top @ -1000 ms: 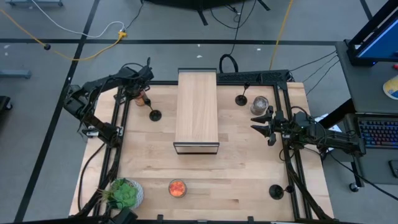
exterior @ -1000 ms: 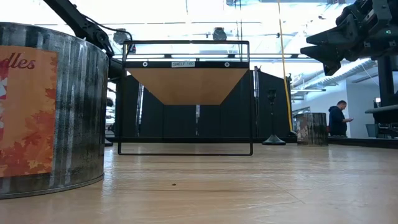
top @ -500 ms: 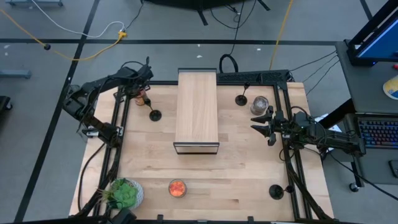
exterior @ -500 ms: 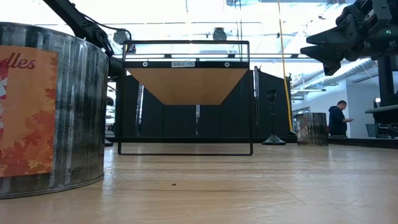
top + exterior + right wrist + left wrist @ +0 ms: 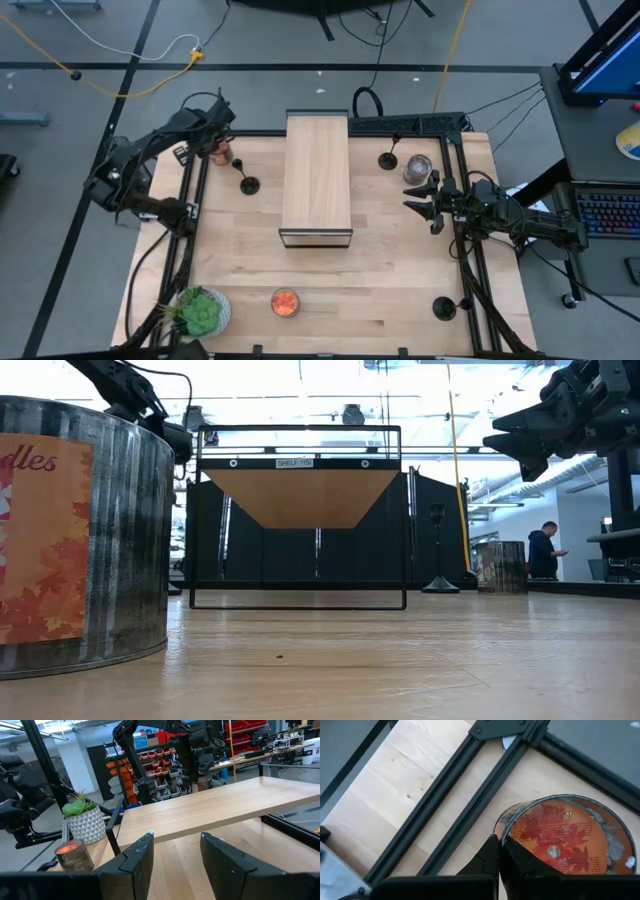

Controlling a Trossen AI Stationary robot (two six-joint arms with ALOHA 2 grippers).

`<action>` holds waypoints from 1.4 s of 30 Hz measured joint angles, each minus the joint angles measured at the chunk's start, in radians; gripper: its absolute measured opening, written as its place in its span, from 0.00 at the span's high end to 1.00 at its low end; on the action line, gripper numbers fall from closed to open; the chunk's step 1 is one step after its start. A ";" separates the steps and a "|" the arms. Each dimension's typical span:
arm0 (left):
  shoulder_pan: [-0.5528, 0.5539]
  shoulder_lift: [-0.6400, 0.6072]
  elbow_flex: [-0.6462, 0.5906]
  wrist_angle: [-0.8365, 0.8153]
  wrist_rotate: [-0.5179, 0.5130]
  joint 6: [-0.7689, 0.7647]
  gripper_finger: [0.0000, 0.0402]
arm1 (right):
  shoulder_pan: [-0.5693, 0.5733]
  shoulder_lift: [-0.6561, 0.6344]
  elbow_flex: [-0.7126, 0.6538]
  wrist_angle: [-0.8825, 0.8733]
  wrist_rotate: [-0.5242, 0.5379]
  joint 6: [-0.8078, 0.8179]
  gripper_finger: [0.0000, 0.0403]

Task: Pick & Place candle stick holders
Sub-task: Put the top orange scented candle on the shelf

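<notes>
Three black candle stick holders stand upright on their round bases: one (image 5: 248,184) left of the shelf, one (image 5: 388,160) at its far right, one (image 5: 443,307) at the near right. My left gripper (image 5: 217,140) is at the table's far left corner, shut on a short jar (image 5: 222,151) with a red-orange label (image 5: 560,837). My right gripper (image 5: 420,197) hovers open at the right side, level, with nothing between its fingers (image 5: 175,855). My left gripper holds the jar by its rim (image 5: 504,831), on the side nearest the wrist. One finger (image 5: 520,862) seems to reach inside the jar and the other (image 5: 487,857) lies outside the wall. The fingers slant down from above. The jar hangs below them, clear of the table.
A wooden shelf (image 5: 317,180) on a black wire frame stands mid-table. A silvery jar (image 5: 416,168) sits at the far right, another red jar (image 5: 285,302) and a potted plant (image 5: 200,312) near the front edge. Black frame rails (image 5: 465,795) run beside the held jar.
My left gripper has risen, tipping a little, and has stayed shut on the jar. The jar has come up off the table with it.
</notes>
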 joint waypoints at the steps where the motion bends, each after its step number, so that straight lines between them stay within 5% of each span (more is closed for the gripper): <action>1: 0.000 -0.013 0.000 0.001 -0.001 0.000 1.00 | 0.000 0.000 0.000 0.000 0.000 0.000 0.61; 10: 0.000 -0.175 0.002 0.079 0.011 0.040 1.00 | 0.000 0.000 0.000 0.000 0.000 0.000 0.61; 19: -0.018 -0.289 0.051 0.247 0.139 0.125 1.00 | 0.000 0.000 0.000 0.000 0.000 0.000 0.61; 31: -0.145 -0.233 0.282 0.240 0.181 0.228 1.00 | 0.000 0.000 0.000 0.000 0.000 0.000 0.61; 42: -0.295 -0.029 0.507 0.233 0.183 0.302 1.00 | 0.000 0.000 0.000 0.000 0.000 0.000 0.61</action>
